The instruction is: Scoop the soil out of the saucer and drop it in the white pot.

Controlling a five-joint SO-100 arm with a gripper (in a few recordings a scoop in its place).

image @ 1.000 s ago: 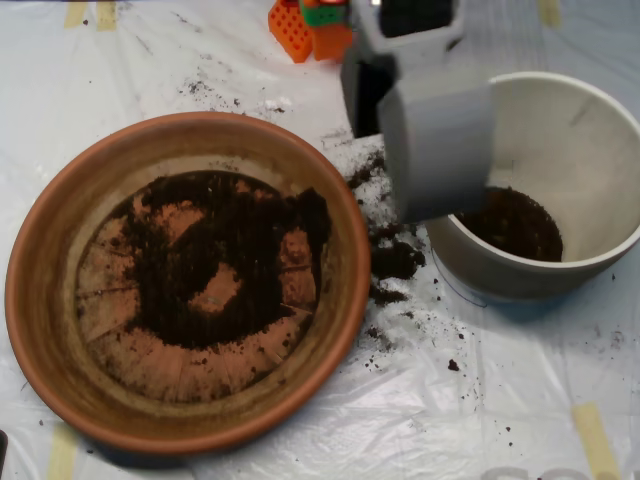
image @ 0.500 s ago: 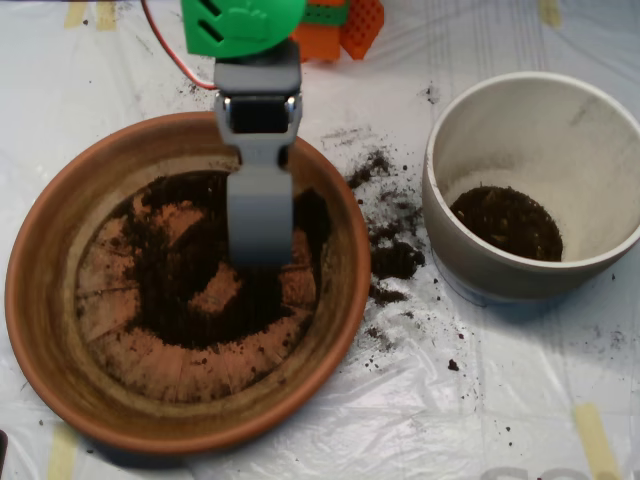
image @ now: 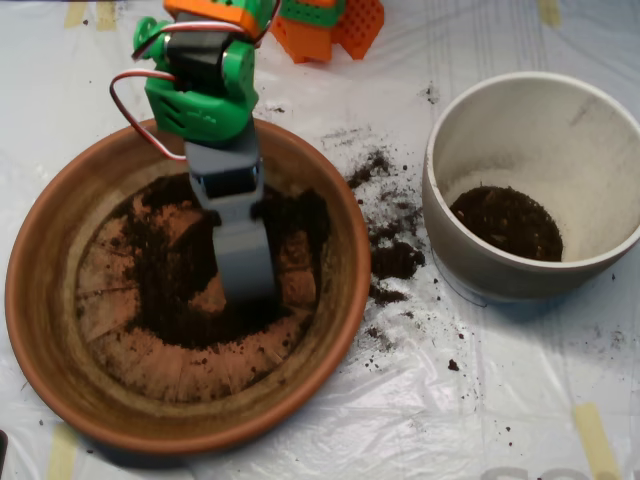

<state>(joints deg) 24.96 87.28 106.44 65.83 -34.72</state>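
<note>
The terracotta saucer fills the left half of the overhead view, with dark crumbly soil spread in a ring over its floor. My grey scoop reaches down into the saucer's middle from the green and orange arm above, its tip resting in the soil. Seen edge-on, its shells are wide open. The white pot stands at the right with a small heap of soil on its bottom.
Spilled soil crumbs lie on the white plastic sheet between saucer and pot. Orange arm parts sit at the top edge. Yellow tape strips mark the sheet near the corners.
The scoop swung from over the pot's left rim to the saucer, then pushed lower and farther into the soil. The arm's green joint has come into view above the saucer's rim.
</note>
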